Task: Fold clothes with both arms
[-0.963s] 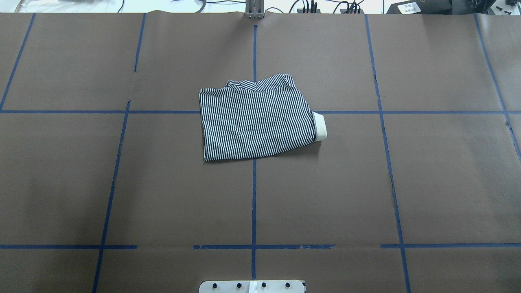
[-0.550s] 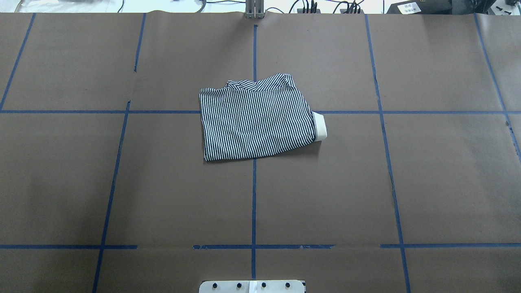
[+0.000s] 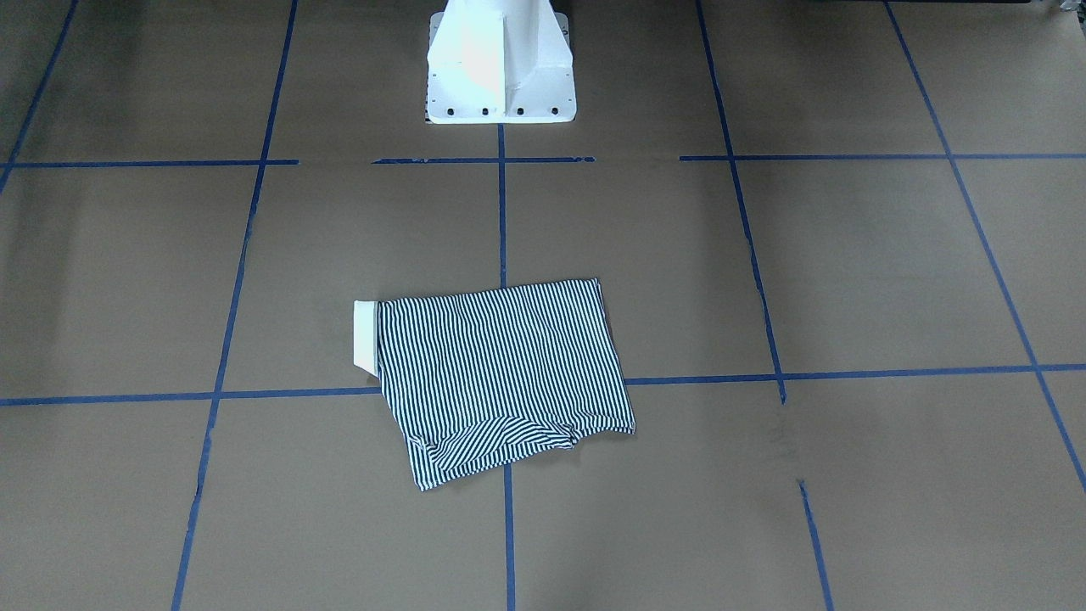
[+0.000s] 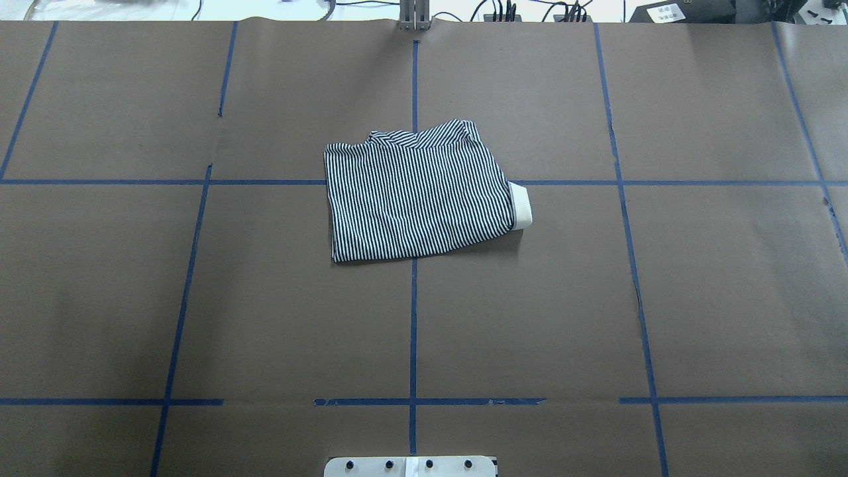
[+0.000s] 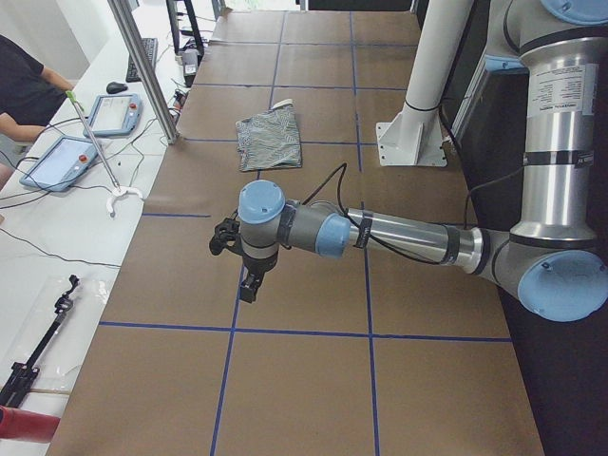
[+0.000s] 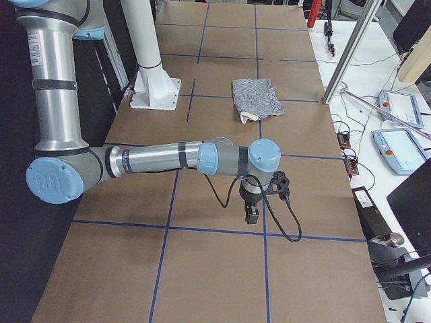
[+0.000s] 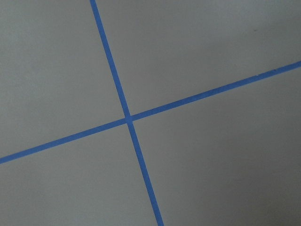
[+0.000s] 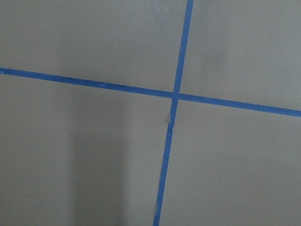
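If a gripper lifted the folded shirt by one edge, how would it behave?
The shirt is thin layered fabric lying flat, so it would probably droop and unfold. A flap sticks out at one edge, so the layers would likely slip apart.

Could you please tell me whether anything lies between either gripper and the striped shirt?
Nothing visible does. Only bare table with blue tape lines lies between the shirt, the left gripper and the right gripper.

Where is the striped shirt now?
Overhead view: the folded navy-striped polo shirt lies centred on the brown table, over crossing blue tape lines, cream collar toward the robot's right.
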### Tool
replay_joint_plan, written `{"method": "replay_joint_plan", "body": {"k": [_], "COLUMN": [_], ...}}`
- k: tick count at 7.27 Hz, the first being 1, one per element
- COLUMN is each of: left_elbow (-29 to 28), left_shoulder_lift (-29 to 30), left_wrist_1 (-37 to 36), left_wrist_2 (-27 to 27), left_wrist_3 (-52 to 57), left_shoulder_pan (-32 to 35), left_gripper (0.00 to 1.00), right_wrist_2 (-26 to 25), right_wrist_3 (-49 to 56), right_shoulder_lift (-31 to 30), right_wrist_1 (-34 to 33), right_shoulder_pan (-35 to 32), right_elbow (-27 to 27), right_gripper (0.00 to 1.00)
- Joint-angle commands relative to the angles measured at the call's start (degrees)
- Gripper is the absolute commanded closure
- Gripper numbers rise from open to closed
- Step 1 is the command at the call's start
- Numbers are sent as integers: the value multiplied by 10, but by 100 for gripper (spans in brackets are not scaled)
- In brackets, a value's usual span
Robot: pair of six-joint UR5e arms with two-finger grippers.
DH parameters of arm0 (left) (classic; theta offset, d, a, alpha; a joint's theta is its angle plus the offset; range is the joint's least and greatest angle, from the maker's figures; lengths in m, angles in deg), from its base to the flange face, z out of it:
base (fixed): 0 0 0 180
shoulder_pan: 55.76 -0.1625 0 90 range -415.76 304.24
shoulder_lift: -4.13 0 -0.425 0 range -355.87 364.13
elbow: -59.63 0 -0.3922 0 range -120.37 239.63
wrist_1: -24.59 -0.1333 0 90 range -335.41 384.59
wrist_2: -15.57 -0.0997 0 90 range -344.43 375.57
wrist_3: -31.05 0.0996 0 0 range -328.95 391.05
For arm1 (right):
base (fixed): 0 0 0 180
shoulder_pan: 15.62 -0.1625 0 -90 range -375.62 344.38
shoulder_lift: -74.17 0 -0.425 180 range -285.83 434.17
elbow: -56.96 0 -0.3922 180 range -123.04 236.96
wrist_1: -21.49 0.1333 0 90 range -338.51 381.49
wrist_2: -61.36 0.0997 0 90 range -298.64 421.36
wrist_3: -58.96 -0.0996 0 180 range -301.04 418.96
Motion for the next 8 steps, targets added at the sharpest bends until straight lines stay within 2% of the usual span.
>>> {"method": "replay_joint_plan", "body": {"k": [1,3,4,8], "left_elbow": [6,-6,-4,-12], "left_shoulder_lift": [-4,-4,-8,-13], "left_wrist_1": [1,-4,-5,-5], "left_wrist_2": [-16,-18,-15,-8], "left_wrist_3": [0,-33,-67,-69], "left_shoulder_pan": [10,10,10,10], "left_gripper": [0,0,0,0], "right_wrist_2": [-4,-11,-45,-44], "right_wrist_3": [1,4,9,9], "right_shoulder_lift": [-1,-16,-22,-32], "right_wrist_1": [0,0,0,0], "right_shoulder_pan": [0,0,0,0], "right_elbow": [-1,-14,-23,-26], "right_gripper": [0,0,0,0]}}
